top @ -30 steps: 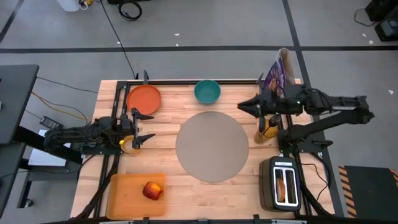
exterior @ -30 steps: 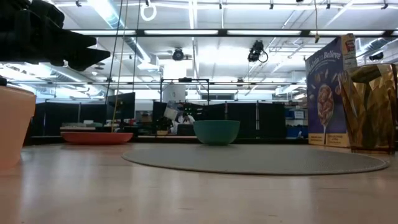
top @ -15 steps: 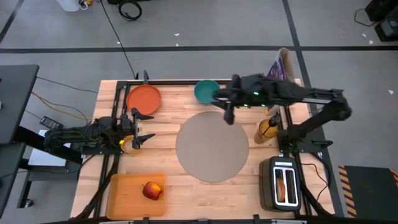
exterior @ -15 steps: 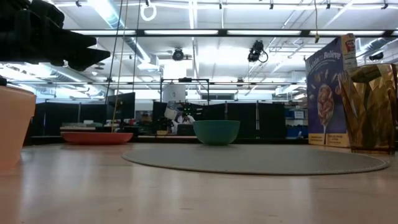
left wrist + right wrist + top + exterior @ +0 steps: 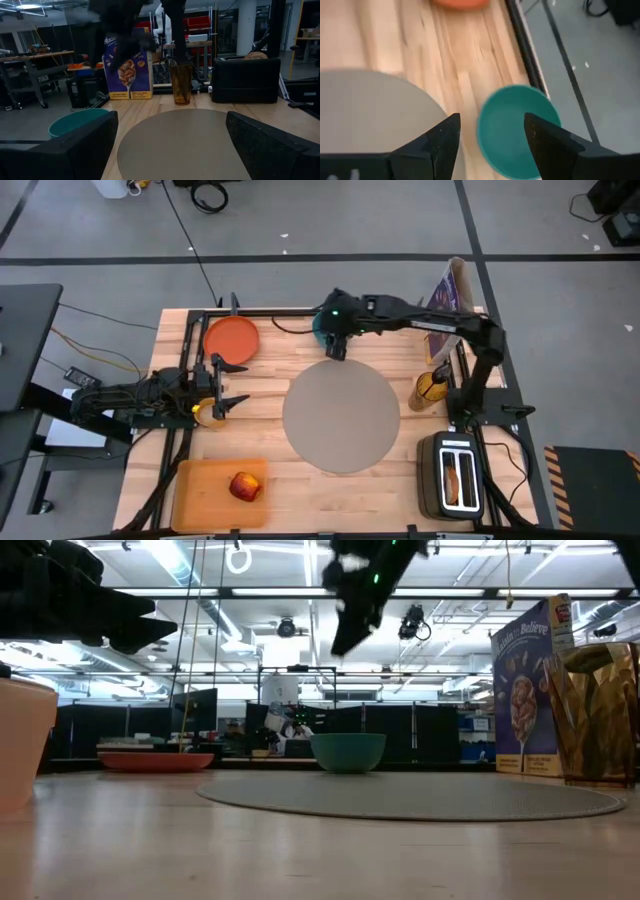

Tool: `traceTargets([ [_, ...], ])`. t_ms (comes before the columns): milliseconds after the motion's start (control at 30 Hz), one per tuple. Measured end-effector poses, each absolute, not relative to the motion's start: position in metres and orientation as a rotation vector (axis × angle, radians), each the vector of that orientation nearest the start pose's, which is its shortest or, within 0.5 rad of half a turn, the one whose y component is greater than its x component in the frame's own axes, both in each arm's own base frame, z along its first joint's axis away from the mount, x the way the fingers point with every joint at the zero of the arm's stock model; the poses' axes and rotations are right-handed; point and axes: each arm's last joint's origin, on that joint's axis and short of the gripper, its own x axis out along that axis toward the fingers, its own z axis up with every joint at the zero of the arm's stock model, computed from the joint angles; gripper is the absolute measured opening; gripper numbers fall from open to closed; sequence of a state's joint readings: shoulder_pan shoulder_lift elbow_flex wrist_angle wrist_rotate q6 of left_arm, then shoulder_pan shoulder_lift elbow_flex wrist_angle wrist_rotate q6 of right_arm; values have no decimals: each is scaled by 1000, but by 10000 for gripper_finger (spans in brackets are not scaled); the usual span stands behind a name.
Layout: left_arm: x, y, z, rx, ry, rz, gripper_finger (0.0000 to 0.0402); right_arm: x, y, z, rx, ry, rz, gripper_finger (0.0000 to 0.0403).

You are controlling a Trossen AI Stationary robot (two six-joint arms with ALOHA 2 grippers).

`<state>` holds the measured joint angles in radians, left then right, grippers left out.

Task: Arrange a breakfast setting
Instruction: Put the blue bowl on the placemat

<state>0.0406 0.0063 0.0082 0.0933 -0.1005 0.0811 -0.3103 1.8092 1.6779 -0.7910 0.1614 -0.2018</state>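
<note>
The teal bowl stands at the table's far middle, just beyond the round grey placemat. My right gripper hangs open above the bowl's near rim, well above the table in the low view; its wrist view looks down on the bowl. The orange plate lies at the far left. My left gripper waits open at the left, above the small yellow cup. The red apple lies on the orange cutting board. The bagel half sticks up from the toaster. The spoon stands in the amber glass.
A cereal box stands at the far right and an amber glass at the placemat's right. The right arm reaches across the table's far edge from the right. The placemat's top is bare.
My right gripper has swept from beside the cereal box and glass toward the table's left, along the far edge, and now hangs over the teal bowl. It has come into the low view from above. The bowl and the other things have stayed put.
</note>
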Motion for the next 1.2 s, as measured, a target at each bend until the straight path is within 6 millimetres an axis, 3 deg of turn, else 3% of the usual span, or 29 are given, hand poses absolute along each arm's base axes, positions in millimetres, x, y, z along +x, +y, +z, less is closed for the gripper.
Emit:
traceTargets([
  [200, 97, 7, 175, 78, -90, 145, 380, 385, -147, 262, -72, 1101, -226, 220],
  [600, 97, 7, 175, 78, -90, 145, 380, 396, -171, 196, -147, 1289, -147, 195],
  [833, 97, 7, 175, 78, -90, 145, 380, 397, -175, 187, -154, 1294, -172, 149],
  [1067, 97, 7, 175, 78, -90, 145, 380, 397, -176, 187, -152, 1292, -172, 54],
  [1133, 97, 7, 175, 78, -90, 145, 380, 396, -175, 191, -155, 1296, -176, 20],
  [1200, 97, 7, 175, 78, -90, 145, 380, 393, -169, 201, -170, 1306, -183, 13],
])
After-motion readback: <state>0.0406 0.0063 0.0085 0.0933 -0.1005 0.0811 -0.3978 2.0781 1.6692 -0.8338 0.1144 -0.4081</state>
